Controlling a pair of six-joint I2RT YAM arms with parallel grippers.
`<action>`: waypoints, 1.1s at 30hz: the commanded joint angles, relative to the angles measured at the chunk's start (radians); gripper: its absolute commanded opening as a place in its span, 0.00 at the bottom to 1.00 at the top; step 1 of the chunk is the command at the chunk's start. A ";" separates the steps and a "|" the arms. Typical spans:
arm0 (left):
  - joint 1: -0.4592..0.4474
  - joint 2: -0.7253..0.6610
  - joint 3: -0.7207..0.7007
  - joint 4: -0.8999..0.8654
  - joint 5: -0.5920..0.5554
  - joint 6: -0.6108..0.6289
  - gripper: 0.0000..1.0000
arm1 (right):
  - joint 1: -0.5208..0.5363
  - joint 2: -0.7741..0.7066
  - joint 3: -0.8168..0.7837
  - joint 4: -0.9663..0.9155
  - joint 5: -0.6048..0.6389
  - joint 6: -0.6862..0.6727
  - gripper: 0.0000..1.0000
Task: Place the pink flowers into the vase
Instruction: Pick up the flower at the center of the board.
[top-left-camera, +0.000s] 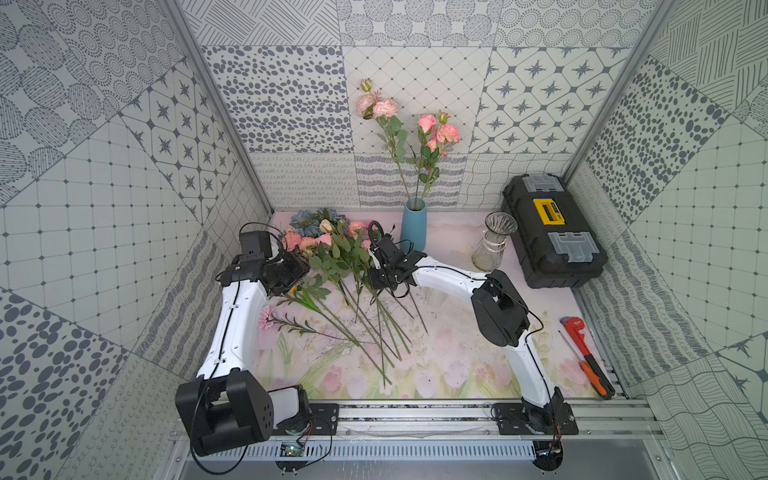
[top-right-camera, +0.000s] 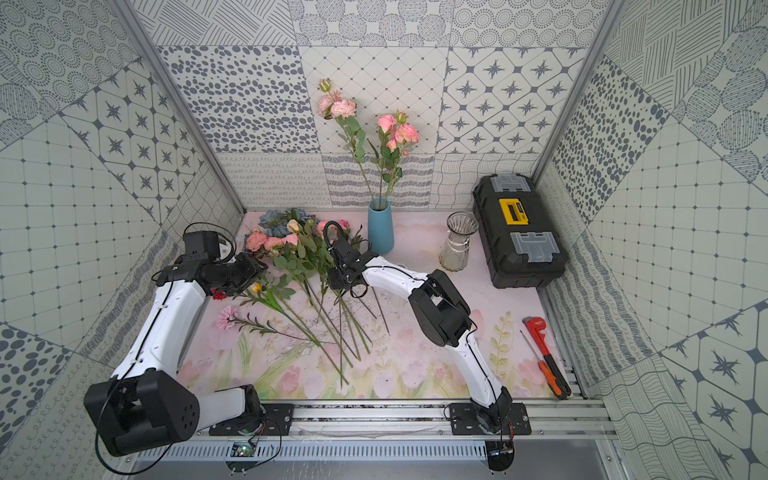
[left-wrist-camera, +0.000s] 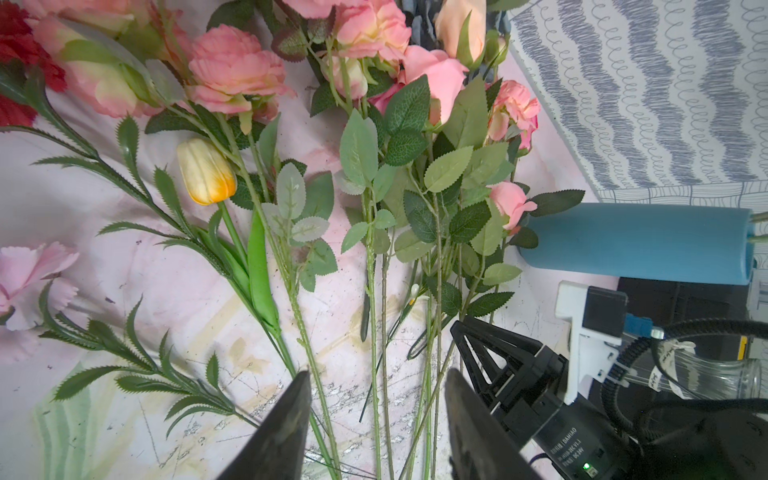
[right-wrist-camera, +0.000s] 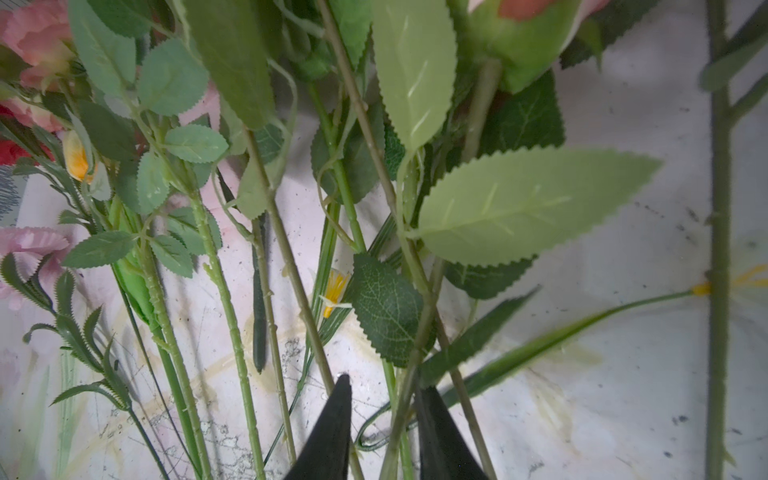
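- Two pink flowers already stand in the blue vase, just past the right pincer
- More pink flowers lie flat on the table, under and between both pincers, mixed with a yellow tulip, so the job looks partly done
- The right pincer has its fingers close on both sides of a rose stalk; I cannot tell if they squeeze it
- The left pincer is apart over loose stalks and holds nothing
- A label on the right pincer's body seems to say DAMIAO; the mark on the red pipe wrench is too small to read
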 joint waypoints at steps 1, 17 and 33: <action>0.013 -0.009 -0.001 0.028 0.038 0.014 0.52 | -0.002 -0.033 -0.045 0.043 -0.001 0.024 0.34; 0.018 -0.013 -0.008 0.034 0.045 0.010 0.52 | 0.000 -0.086 -0.083 0.020 0.011 0.047 0.20; 0.031 -0.017 -0.014 0.039 0.050 0.005 0.52 | 0.000 -0.063 -0.053 -0.014 -0.014 0.042 0.22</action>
